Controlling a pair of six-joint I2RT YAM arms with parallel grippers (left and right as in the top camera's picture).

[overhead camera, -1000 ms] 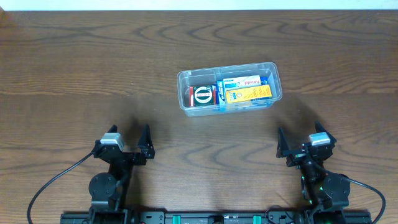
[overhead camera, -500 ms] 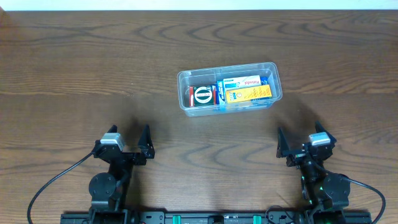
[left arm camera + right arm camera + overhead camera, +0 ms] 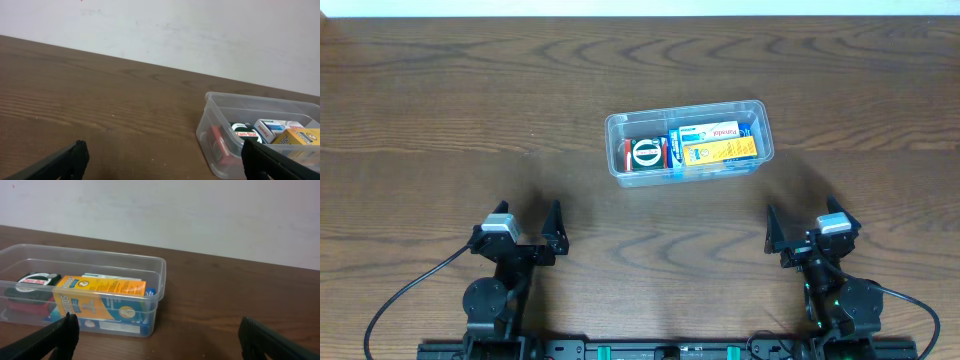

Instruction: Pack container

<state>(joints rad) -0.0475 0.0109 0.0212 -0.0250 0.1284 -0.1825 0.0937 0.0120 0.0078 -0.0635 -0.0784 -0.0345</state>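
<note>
Left pincer (image 3: 530, 215), right pincer (image 3: 800, 215) wide, empty, container (image 3: 686, 108) apart, yellow box (image 3: 100, 299) long side in right wrist view

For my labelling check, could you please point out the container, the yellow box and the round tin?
container (image 3: 686, 108): overhead, far rim
yellow box (image 3: 720, 151): overhead, top face
round tin (image 3: 644, 153): overhead, lid centre

A dark wood-grain table (image 3: 440, 120) carries one clear container (image 3: 615, 150) near its middle.
</note>
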